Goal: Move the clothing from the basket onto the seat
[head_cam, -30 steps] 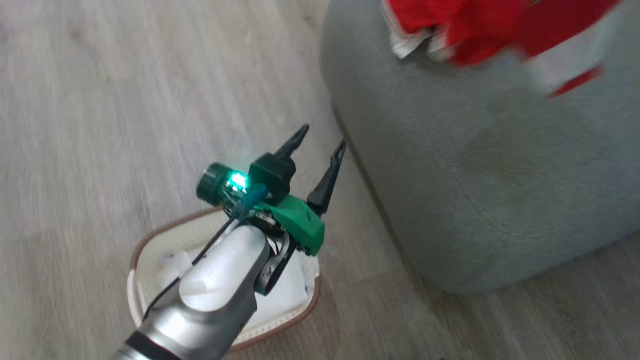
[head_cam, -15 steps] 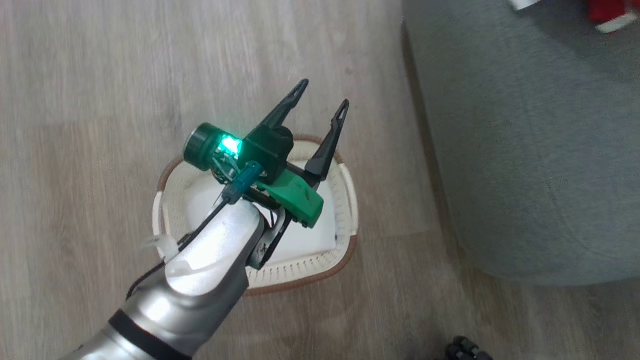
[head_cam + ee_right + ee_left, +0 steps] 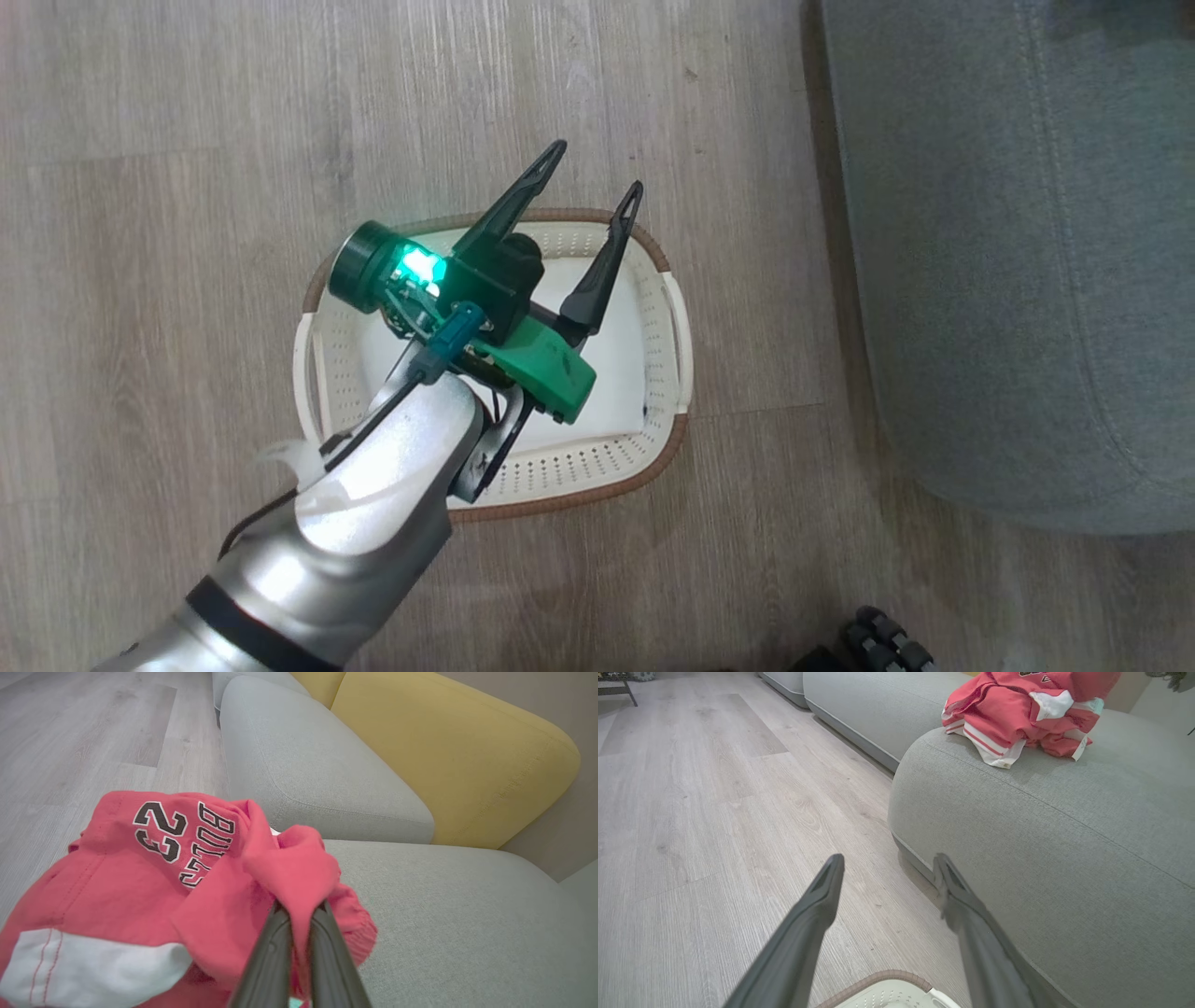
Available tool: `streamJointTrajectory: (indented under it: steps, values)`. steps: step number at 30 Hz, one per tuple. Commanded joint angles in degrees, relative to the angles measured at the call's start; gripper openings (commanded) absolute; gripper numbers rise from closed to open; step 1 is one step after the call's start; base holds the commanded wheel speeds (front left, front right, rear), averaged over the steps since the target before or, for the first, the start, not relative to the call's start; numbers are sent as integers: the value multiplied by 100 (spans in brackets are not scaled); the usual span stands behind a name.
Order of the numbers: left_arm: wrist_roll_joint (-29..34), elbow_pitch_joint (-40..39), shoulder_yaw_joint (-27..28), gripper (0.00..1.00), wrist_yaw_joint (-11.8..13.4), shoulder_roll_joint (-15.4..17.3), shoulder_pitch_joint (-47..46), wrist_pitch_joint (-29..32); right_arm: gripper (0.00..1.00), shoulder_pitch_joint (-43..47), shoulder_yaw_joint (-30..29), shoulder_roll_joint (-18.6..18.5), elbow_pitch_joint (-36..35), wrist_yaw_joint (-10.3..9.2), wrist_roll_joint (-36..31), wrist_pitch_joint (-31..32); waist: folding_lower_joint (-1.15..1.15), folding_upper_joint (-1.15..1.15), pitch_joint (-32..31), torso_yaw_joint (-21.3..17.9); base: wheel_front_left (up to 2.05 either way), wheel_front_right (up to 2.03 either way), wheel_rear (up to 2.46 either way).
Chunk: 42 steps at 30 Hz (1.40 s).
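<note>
here, nearest the head camera, the left arm's pale silver forearm (image 3: 373, 504) rises from the lower left corner and slants up to the right, with a green lamp (image 3: 420, 268) glowing at its wrist. the left gripper (image 3: 597, 165) hangs over the basket (image 3: 569, 467), its two long dark fingers spread wide and holding nothing, the tips reaching about to the far brown rim. the basket stands on the grey wood floor (image 3: 168, 187), near the seat (image 3: 1008, 280) but apart from it, and its pale bottom shows beside the wrist. in the left wrist view those spread fingers point low along the floor toward the seat's rounded corner, with the basket's rim at the bottom edge. farther off, the clothing (image 3: 1008, 718) lies heaped on top of the seat near that corner, red with white trim and a small white tag (image 3: 1080, 749) hanging. in the right wrist view the right gripper (image 3: 300, 910) is above the seat, its fingers clenched close on a raised fold of the clothing, whose dark "bulls 23" print lies turned sideways. beyond it sits another grey cushion (image 3: 317, 770), then a yellow cushion (image 3: 448, 751).
</note>
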Motion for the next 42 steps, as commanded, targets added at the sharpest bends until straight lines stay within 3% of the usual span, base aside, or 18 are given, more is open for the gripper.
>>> streamJointTrajectory:
  steps: [1, 2, 3, 4, 10, 19, 30, 36, 42]
  values:
    - [17, -205, 105, 100, 24, 115, -138, 5, 34, 122, -110, -15, -264, -2, -149, -57, -1, 0, -41, -47, 0, 0, 0]
    - [8, -204, 104, 100, 28, 119, -130, 4, 49, 208, -189, 32, -301, -2, -198, -57, -1, 0, -63, -64, 0, 0, 0]
    - [-2, -204, 108, 100, 33, 123, -121, 0, 92, 288, -259, 79, -340, -2, -241, -58, -1, 0, -88, -85, 0, 0, 0]
    - [-14, -201, 114, 100, 40, 127, -105, -6, 100, 376, -314, 133, -375, -2, -280, -58, -1, 0, -126, -109, 0, 0, 0]
    - [-151, -195, 179, 100, 80, 101, 69, -67, 100, 889, -411, 419, -614, -2, -312, -59, -1, 0, -458, -238, 0, 0, 0]
    - [-481, -228, 502, 100, 105, 29, 541, -172, 100, 1500, 501, 666, -1266, -2, 177, -59, -1, 0, -1372, -355, 0, 0, 0]
    - [-636, -501, 1168, 100, 210, -17, 1362, -187, 100, 1979, 1446, 857, -1640, -2, 933, -60, -1, 0, -2341, -113, 0, 0, 0]
    - [-624, -656, 1571, 100, 230, 79, 1915, -188, 100, 2408, 1731, 1081, -1918, -2, 1328, -60, -1, 0, -2708, 76, 0, 0, 0]
    - [-600, -765, 2020, 100, 427, 179, 2425, -188, 100, 2990, 1774, 1390, -2484, -2, 1427, -60, -1, 0, -2945, 226, 0, 0, 0]
